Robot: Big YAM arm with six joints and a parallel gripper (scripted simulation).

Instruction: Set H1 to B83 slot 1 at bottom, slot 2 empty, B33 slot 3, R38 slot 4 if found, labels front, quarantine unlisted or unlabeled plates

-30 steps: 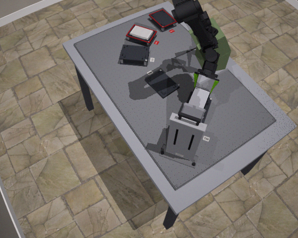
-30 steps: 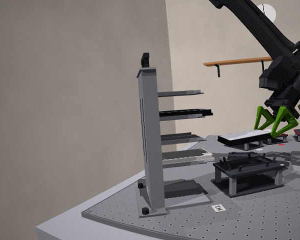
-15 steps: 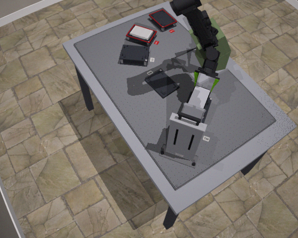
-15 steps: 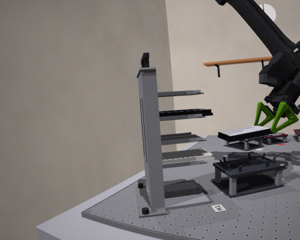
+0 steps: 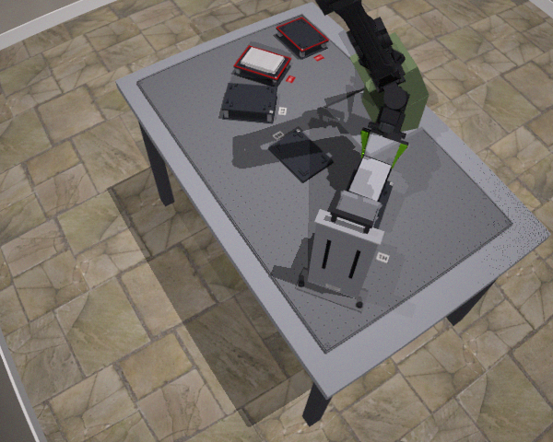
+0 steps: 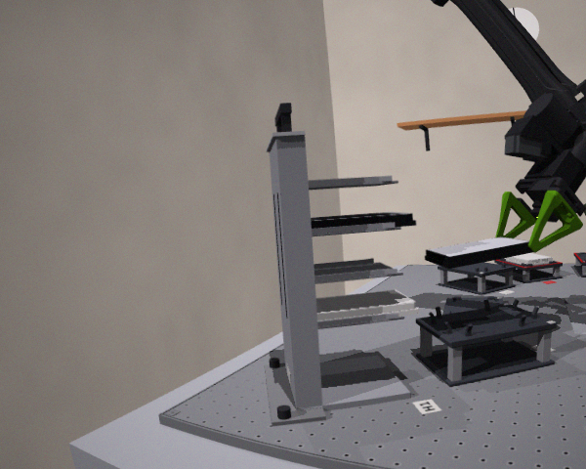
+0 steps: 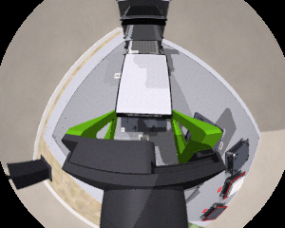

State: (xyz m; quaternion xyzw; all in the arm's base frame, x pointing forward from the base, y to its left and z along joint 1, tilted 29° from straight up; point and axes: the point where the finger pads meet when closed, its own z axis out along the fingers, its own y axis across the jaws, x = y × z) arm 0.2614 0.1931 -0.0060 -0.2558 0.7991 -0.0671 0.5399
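Here, from the exterior view, the plate hotel H1 [image 6: 293, 262] stands leftmost, and to its right, clear of its shelf fronts, a white-topped plate [image 6: 478, 250] hangs in the air, long axis aimed at the hotel and near end slightly lower, its far end clamped between the green fingers of the gripper [image 6: 538, 222].

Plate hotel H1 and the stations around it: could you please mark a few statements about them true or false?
1. The gripper holds a plate in the air in front of the hotel. True.
2. Both red-rimmed nests hold a white plate. False: one does; the other is bare.
3. The hotel's top shelf bears a plate. False: it is bare.
4. A white plate lies on the lowest shelf. True.
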